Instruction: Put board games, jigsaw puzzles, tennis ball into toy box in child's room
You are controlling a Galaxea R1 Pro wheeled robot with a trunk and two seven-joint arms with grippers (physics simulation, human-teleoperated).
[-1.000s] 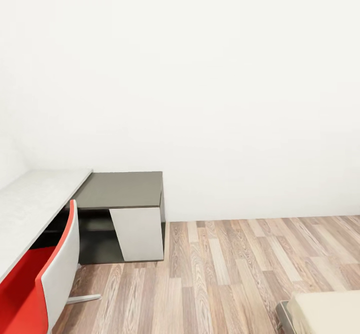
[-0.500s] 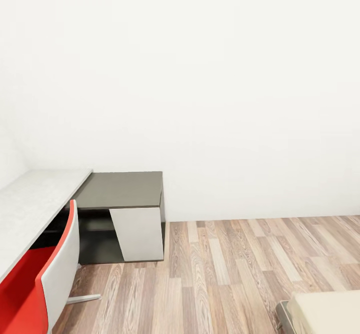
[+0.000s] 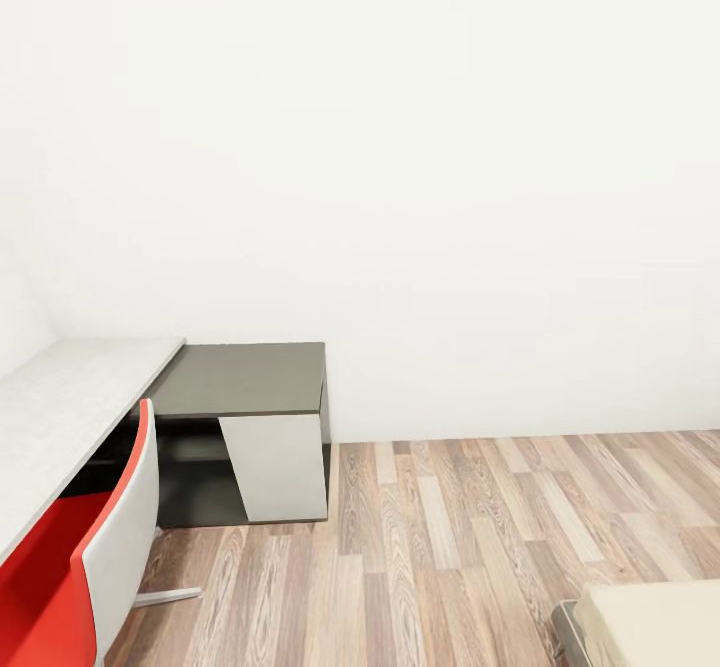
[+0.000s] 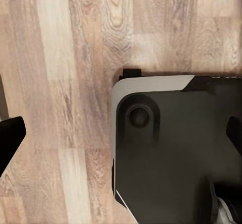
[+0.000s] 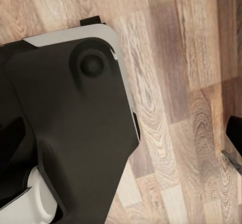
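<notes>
The board games, jigsaw puzzles, tennis ball and toy box are out of view. A beige corner of the bed (image 3: 655,622) with its grey frame pokes in at the lower right of the head view. My left gripper (image 4: 123,141) points down at the wood floor and my own black base (image 4: 176,148); its dark fingertips (image 4: 10,143) stand wide apart with nothing between them. My right gripper (image 5: 121,143) also hangs over the base (image 5: 65,123) and the floor, and one dark fingertip (image 5: 234,138) shows at the picture's far edge.
A long light grey desk top (image 3: 60,407) runs along the left, joined to a dark grey cabinet (image 3: 250,417) against the white wall. A red and white chair (image 3: 90,557) stands at the desk. Wood-plank floor (image 3: 470,537) stretches between cabinet and bed.
</notes>
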